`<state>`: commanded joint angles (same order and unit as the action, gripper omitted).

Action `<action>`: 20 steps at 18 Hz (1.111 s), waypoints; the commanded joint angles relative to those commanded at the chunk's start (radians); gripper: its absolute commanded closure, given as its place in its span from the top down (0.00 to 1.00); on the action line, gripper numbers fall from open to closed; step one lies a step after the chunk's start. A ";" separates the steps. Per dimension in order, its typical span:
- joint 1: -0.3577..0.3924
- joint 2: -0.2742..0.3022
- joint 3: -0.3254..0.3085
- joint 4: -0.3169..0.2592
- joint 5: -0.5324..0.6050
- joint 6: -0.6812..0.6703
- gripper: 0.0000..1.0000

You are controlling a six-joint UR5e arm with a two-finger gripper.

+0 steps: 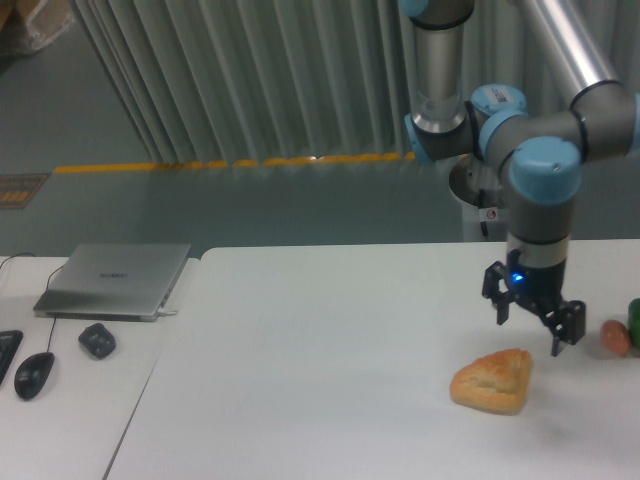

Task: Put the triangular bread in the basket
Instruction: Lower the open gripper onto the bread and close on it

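Pincer: my pincer (pixel 532 322) hangs over the right part of the white worktop (pixel 320 360), fingers pointing down and spread apart, nothing between them.

Triangular bread: the golden-brown triangular bread (pixel 493 380) lies flat on the worktop, ungripped, in the open.

Key relation: the bread sits just below my pincer in the picture and a little to its left; my fingertips are above its upper right corner, not touching it. How much height separates us I cannot tell from this one view.

Long axis: the bread's broad side runs along its lower left, and it narrows to a corner at the upper right, nearest my pincer.

Neighbours: a small reddish-orange ball (pixel 614 337) rests near the right edge of the picture, with a green object (pixel 634 318) beside it, cut off by the frame. Both lie apart from the bread, to my pincer's right.

Open room: bare worktop surrounds the bread on its left and front; I judge a descent from above unhindered.

Basket: no basket shows in this view, so I cannot tell where the bread must go.

Far side: a laptop (pixel 115 280), a computer mouse (pixel 34 374) and a small dark object (pixel 97 340) sit on the adjoining desk, well apart.

Step in hand: I judge this the approach, the grasp not yet made.
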<state>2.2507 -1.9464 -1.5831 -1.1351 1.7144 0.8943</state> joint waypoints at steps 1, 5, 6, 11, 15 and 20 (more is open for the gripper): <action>-0.017 -0.026 0.003 0.003 0.040 -0.009 1.00; -0.040 -0.040 -0.011 0.025 0.045 -0.014 1.00; -0.042 -0.037 -0.015 0.026 0.045 -0.012 1.00; -0.042 -0.058 -0.024 0.034 0.048 -0.012 1.00; -0.043 -0.066 -0.026 0.034 0.051 -0.012 1.00; -0.048 -0.078 -0.023 0.032 0.070 -0.012 0.78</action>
<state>2.2028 -2.0248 -1.6061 -1.1029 1.7840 0.8820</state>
